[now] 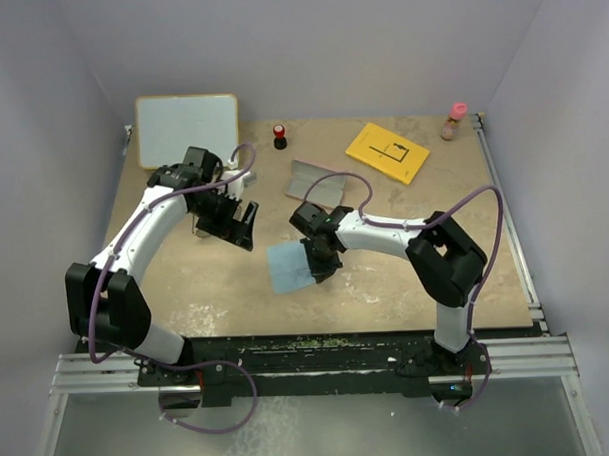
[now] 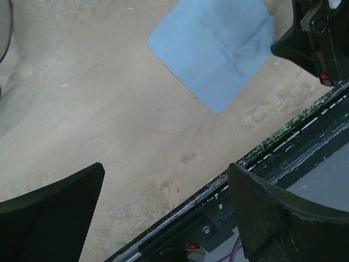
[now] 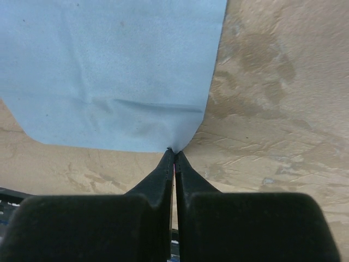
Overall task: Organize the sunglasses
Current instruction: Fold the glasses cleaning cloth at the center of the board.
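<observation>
Tan desk [image 1: 406,269] — right jaws pinched shut on cloth [image 3: 109,71] corner, left jaws apart, empty; sunglasses not made out, perhaps under left arm [image 1: 154,218] — thin pinch, may slip if tugged

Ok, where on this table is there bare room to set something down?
Bare table lies at the near edge between the left arm and the blue cloth, and on the right beyond the yellow booklet. The middle is crowded: case, cloth, right arm.
</observation>
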{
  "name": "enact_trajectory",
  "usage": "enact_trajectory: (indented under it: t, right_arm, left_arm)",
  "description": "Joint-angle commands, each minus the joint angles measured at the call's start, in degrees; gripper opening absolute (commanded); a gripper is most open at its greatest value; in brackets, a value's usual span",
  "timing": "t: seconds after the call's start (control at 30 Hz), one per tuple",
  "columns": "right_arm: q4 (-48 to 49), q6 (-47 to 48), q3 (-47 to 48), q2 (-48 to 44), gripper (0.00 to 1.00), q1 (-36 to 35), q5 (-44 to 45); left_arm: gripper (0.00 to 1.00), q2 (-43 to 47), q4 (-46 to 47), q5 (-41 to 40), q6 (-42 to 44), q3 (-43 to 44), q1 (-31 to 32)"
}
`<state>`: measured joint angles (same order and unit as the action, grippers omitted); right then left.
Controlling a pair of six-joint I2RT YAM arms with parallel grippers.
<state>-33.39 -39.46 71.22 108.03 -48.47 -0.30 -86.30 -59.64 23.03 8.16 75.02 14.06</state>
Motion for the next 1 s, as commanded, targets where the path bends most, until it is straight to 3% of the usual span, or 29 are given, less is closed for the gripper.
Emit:
enact_trajectory:
  t: [0.0,0.1,0.27,0.4,0.63,0.97]
  right_arm:
    - [-0.8,-1.1,2.0,-3.5,0.0,0.0,3.1]
    - [-0.4,-4.7,3.1,-2.3,0.0,0.0,3.0]
    - [2.6,-6.5,1.0,-2.3,0.0,0.0,0.9]
    - [1.8,-7.1,-0.3,-3.4,0.0,0.0,1.9]
    - [2.8,-9.4,-2.9,-4.0,0.0,0.0,1.0]
    - [4.0,-12.1,-5.4,-4.7,0.0,0.0,1.1]
  left_arm:
    - [0.97,0.5,0.3,3.8,0.3,-0.5,1.9]
    - [0.96,0.8,1.7,5.9,-1.4,-2.1,2.1]
    - [0.93,3.3,6.2,-2.3,-7.9,-6.0,9.1]
    - [0.9,-1.5,6.7,-9.5,-12.8,-7.1,9.9]
    - [0.83,-9.5,2.0,-13.8,-18.1,-4.0,11.0]
    - [0.84,-7.4,6.6,-10.9,-26.7,-6.2,18.0]
